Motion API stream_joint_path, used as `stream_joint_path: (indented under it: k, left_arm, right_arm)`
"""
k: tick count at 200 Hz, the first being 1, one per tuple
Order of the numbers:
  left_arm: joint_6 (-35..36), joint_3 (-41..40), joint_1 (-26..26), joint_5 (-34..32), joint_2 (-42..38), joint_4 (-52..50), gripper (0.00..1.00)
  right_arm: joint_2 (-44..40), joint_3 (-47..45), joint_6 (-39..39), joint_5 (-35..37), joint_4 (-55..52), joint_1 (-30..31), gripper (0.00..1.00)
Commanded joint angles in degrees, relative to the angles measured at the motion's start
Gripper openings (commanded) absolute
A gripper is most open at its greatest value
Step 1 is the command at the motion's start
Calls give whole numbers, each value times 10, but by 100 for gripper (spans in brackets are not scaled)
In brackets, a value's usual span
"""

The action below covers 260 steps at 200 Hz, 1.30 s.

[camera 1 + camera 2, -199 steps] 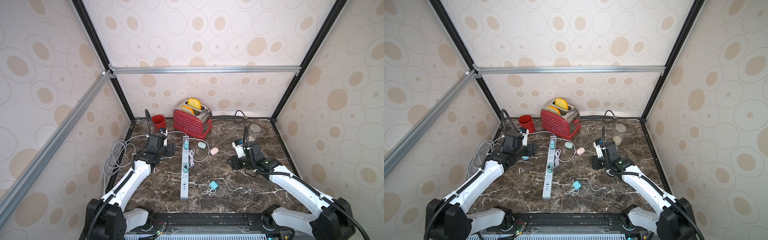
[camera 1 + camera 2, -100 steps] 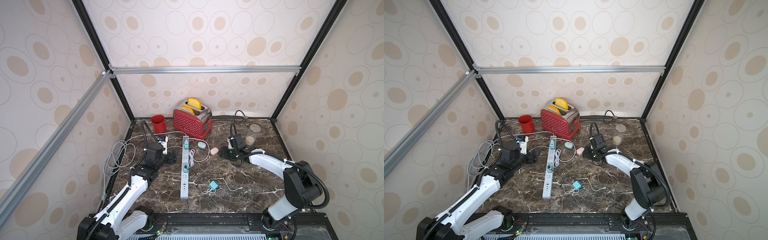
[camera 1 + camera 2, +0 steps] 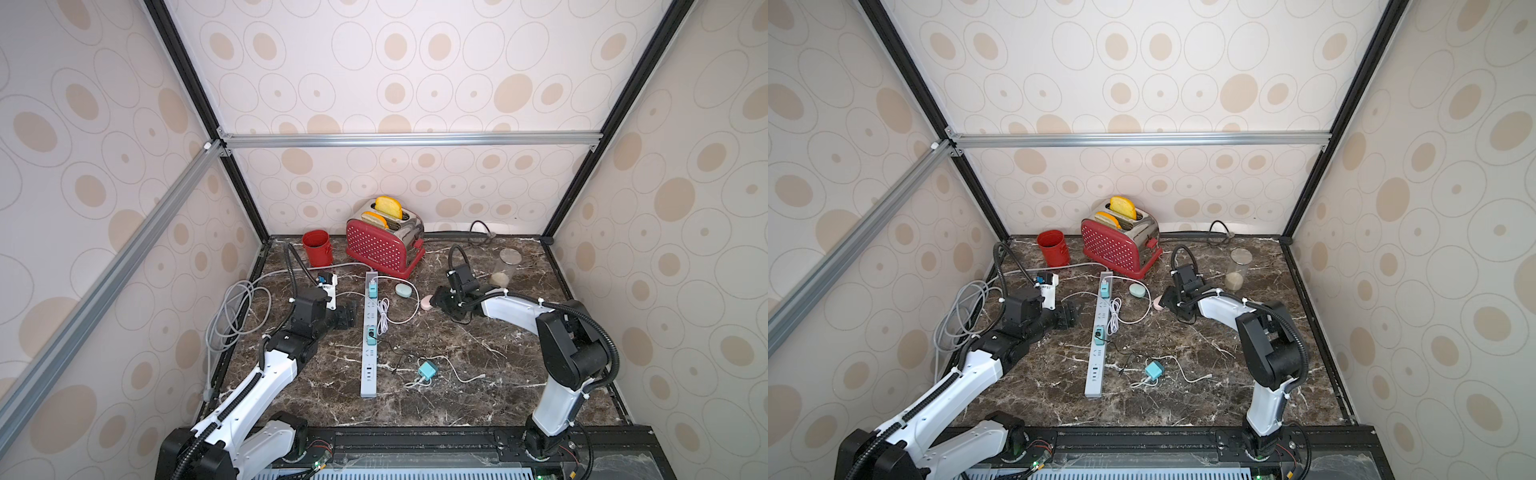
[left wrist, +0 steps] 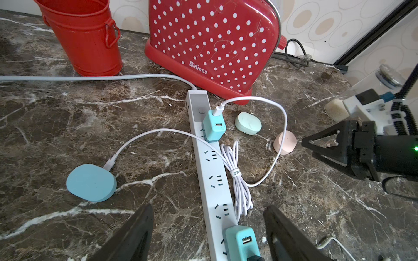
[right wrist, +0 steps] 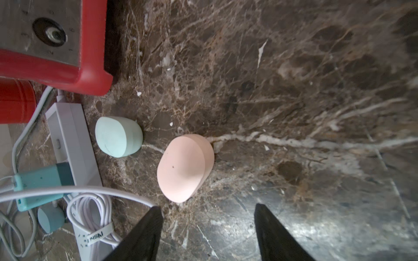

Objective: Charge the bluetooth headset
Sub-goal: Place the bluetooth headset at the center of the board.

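Three small headset cases lie by the white power strip (image 3: 369, 340). The blue case (image 4: 91, 183) has a white cable (image 4: 280, 126) plugged in, which runs to a teal charger (image 4: 213, 126) on the strip. A mint case (image 3: 403, 290) and a pink case (image 3: 427, 302) lie loose to the strip's right. My right gripper (image 5: 208, 206) is open and low, its fingertips just short of the pink case (image 5: 185, 167), not touching it. Left of the strip, my left gripper (image 4: 208, 206) is open and holds nothing.
A red dotted toaster (image 3: 384, 245) and a red bucket (image 3: 318, 248) stand at the back. A glass jar (image 3: 505, 268) is behind the right arm. Another teal charger (image 3: 371, 334) sits lower on the strip. A loose teal charger (image 3: 428, 369) with cable lies near the front. Grey cable coils (image 3: 237, 307) at left.
My right gripper has swung left and farther back to the pink case, and its jaws have widened. The left gripper has drawn back from the blue case toward the strip.
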Motion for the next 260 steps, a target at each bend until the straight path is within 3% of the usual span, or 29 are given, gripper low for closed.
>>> stream_joint_path:
  k: [1,26,59,90,110,156,175,216,260]
  left_arm:
    - [-8,-4,-4,4,-13,14,78]
    - [-7,-8,-4,3,-18,16,78]
    - [1,-21,-12,18,-17,44,77]
    - [25,-11,-60,-4,-2,36,77]
    - [13,-12,-64,-15,-12,30,76]
    - [12,12,-65,-43,-22,-50,74]
    - [-1,27,-66,-26,-21,-96,71]
    - [-15,12,-72,-17,-62,-115,70]
    - [-18,5,-74,-10,-58,-101,68]
  right_arm:
    - [14,21,34,17,6,-1,68]
    - [-4,12,25,37,-11,3,67]
    - [-77,-30,-37,41,-56,3,57]
    - [-164,-68,-145,7,-124,3,51]
    - [-221,-94,-218,-40,-174,2,50]
    - [-303,-133,-254,-49,-218,2,47]
    - [-306,-137,-266,-57,-224,3,48]
    - [-358,-182,-360,-190,-211,18,42]
    - [-434,-267,-463,-188,-112,103,36]
